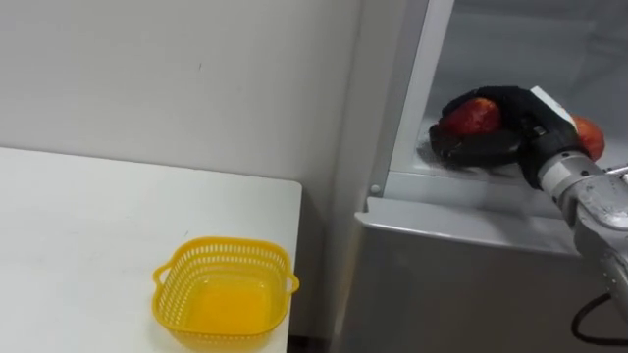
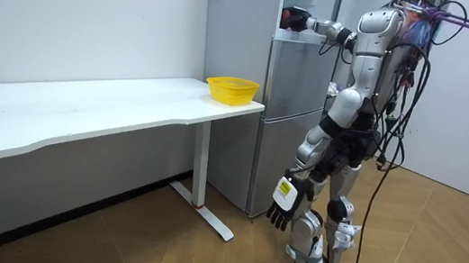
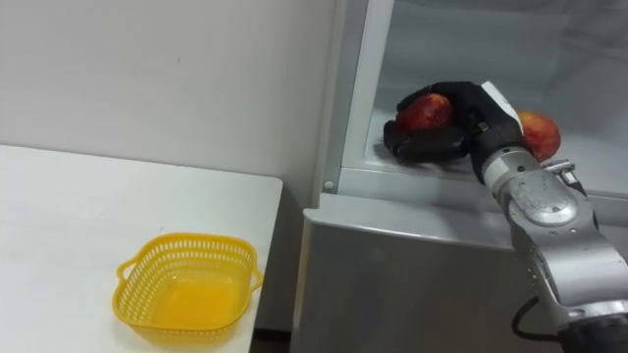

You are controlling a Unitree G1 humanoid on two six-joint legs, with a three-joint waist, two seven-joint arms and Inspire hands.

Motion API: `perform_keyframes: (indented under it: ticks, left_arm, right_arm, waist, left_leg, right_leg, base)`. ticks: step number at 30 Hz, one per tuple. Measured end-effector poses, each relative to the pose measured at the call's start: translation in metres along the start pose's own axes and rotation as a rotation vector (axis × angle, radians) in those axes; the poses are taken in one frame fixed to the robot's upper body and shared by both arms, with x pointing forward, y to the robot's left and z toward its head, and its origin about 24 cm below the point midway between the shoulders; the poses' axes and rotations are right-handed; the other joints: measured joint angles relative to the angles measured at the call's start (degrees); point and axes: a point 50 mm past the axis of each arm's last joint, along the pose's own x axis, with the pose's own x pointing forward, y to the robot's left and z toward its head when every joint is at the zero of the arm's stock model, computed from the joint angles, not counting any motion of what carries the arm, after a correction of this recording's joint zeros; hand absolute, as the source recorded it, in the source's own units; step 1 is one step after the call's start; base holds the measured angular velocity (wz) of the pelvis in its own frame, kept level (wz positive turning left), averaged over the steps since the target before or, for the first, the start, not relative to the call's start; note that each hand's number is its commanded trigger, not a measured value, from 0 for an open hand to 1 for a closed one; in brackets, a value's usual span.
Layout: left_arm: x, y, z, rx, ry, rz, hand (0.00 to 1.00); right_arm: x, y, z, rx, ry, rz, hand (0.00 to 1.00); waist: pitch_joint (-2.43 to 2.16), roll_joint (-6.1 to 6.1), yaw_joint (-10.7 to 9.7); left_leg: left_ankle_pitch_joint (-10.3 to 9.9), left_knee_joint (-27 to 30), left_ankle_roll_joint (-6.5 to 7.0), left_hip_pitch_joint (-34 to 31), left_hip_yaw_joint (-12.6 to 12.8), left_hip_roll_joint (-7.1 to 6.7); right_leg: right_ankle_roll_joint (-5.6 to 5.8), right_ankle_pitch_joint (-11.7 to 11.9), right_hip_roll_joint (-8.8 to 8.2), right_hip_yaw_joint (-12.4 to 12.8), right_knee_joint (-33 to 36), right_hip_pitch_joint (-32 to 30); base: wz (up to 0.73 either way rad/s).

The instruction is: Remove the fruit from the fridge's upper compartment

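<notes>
Right hand (image 1: 510, 126) is reaching into the open upper fridge (image 1: 461, 265) compartment and curling its fingers (image 1: 476, 149) and thumb round a red apple (image 1: 474, 115), which is sitting low on the shelf (image 1: 432, 178) near the front edge. A second apple (image 1: 590, 136) is lying just behind the wrist, deeper in and apart from the grasp. Left hand (image 2: 282, 203) is hanging relaxed at the robot's side as it is standing before the fridge, at the table (image 1: 78, 226) end.

The apple is looking firm, round and smooth, so it is likely fairly light but prone to rolling or slipping out of a shallow pinch. Wrapping round its widest part, with the thumb opposing the fingers as it is doing now, is probably the safest hold; squeezing hard is risking a bruise. Coming out, the wrist is passing close to the second apple and the door frame, so a knock there could be sending either fruit off the shelf. A yellow basket (image 1: 226, 245) is waiting on the table corner nearest the fridge, the likely drop spot.
</notes>
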Motion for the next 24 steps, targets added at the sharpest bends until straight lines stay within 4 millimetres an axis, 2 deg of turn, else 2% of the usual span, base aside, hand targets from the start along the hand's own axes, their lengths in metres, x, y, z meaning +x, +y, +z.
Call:
perform_keyframes:
  ticks: [12, 18, 24]
  left_arm:
    - [0.0, 0.002, 0.003, 0.0, -0.013, 0.021, 0.0]
    - [0.0, 0.003, 0.008, 0.001, -0.026, 0.033, 0.0]
    - [0.0, 0.001, 0.01, -0.039, -0.055, 0.052, 0.0]
  right_arm:
    - [0.001, 0.002, 0.002, -0.007, -0.007, -0.017, 1.0]
    - [-0.003, 0.006, 0.01, -0.061, -0.051, -0.059, 1.0]
    - [-0.014, 0.019, 0.018, -0.108, -0.127, -0.118, 1.0]
  waist:
    - [0.18, 0.01, 1.3]
    - [0.59, 0.72, 1.1]
    - [0.42, 1.85, 1.1]
  left_leg:
    - [0.0, 0.0, -0.02, 0.0, 0.0, 0.02]
    - [0.0, 0.1, -0.02, 0.1, 0.1, 0.06]
    - [0.0, -0.5, -0.02, 0.1, 1.2, 0.14]
  right_leg:
    - [0.0, 0.0, 0.02, 0.0, 0.0, -0.1]
    - [0.0, 0.0, 0.03, 0.2, 0.0, -0.3]
    - [0.0, 0.0, 0.01, 0.8, 0.0, -1.0]
  base:
    - [0.0]
    - [0.0]
    - [-0.08]
